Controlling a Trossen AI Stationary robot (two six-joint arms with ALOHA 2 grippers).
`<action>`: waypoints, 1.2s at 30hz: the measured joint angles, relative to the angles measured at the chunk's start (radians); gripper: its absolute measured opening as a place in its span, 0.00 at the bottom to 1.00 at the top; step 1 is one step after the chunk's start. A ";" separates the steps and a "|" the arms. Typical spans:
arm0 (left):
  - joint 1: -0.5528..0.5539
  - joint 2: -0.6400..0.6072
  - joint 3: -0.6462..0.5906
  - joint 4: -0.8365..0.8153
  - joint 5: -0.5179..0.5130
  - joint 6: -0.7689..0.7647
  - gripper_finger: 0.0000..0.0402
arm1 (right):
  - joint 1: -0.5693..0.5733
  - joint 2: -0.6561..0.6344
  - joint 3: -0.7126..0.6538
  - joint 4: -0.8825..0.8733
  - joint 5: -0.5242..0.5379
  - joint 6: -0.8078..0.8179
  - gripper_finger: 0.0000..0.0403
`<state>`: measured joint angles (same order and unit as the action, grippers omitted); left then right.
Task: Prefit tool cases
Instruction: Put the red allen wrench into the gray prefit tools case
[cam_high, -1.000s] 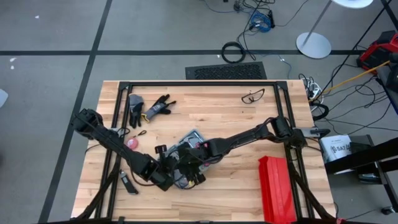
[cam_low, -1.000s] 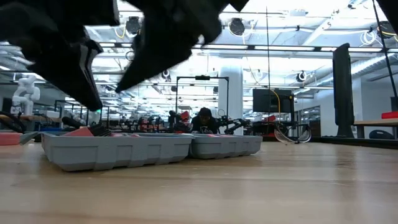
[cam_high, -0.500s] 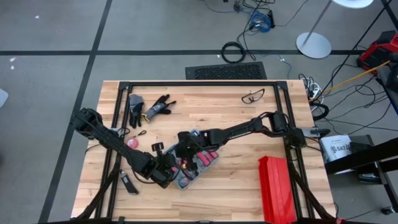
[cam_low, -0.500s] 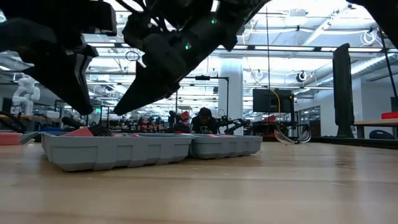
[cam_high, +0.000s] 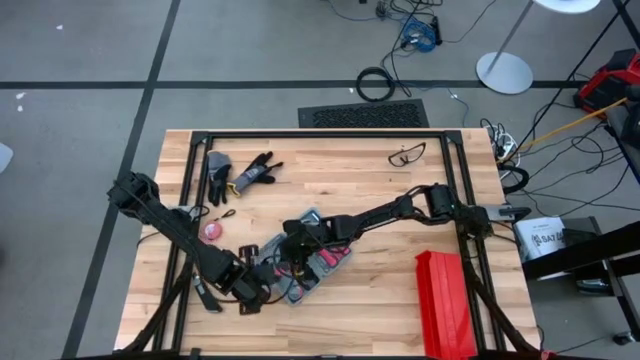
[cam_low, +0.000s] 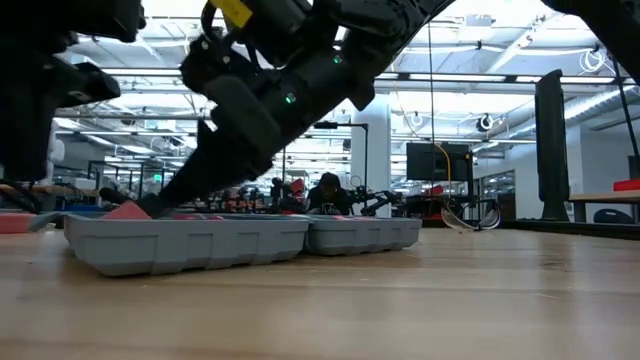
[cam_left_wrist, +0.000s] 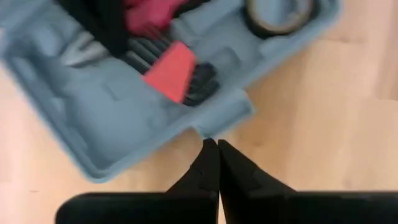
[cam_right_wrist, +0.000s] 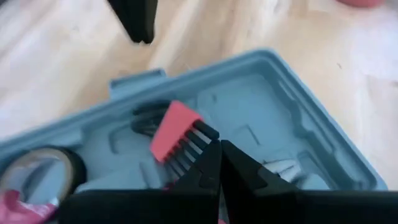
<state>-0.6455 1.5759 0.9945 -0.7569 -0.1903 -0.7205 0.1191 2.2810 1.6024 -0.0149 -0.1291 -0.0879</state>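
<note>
Tool case (cam_high: 312, 262): open, blue-grey, lying flat on the wooden surface (cam_high: 380, 195); its long axis runs slantwise across the boards.
Contents: red-holdered hex key set (cam_right_wrist: 176, 132), tape roll (cam_left_wrist: 277, 12), red-handled tool (cam_left_wrist: 152, 14) in the moulded slots.
Right pincer (cam_right_wrist: 220, 144): directly over the case interior, tips fully together, nothing between them; hex key set lies just ahead of the tips.
Left pincer (cam_left_wrist: 213, 148): tips pressed together, empty; just off the case's latch edge, over bare wood, case straight ahead.
Nearer arm: right, already above the slots; left sits beside the rim.
Judgement: next move turns on the right pincer reaching the hex keys; it must spread first.
</note>
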 joint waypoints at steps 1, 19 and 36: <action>-0.008 0.003 -0.003 0.022 0.012 -0.005 0.00 | 0.000 0.000 0.000 0.013 -0.016 0.002 0.00; -0.044 0.043 -0.114 0.239 -0.195 -0.109 0.00 | 0.085 -0.002 0.002 0.057 -0.091 -0.009 0.00; -0.072 0.028 -0.046 0.237 -0.155 -0.047 0.00 | 0.123 -0.064 0.011 -0.099 0.075 -0.096 0.00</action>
<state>-0.7171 1.6041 0.9488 -0.5202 -0.3456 -0.7675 0.2421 2.2167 1.6131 -0.1144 -0.0545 -0.1840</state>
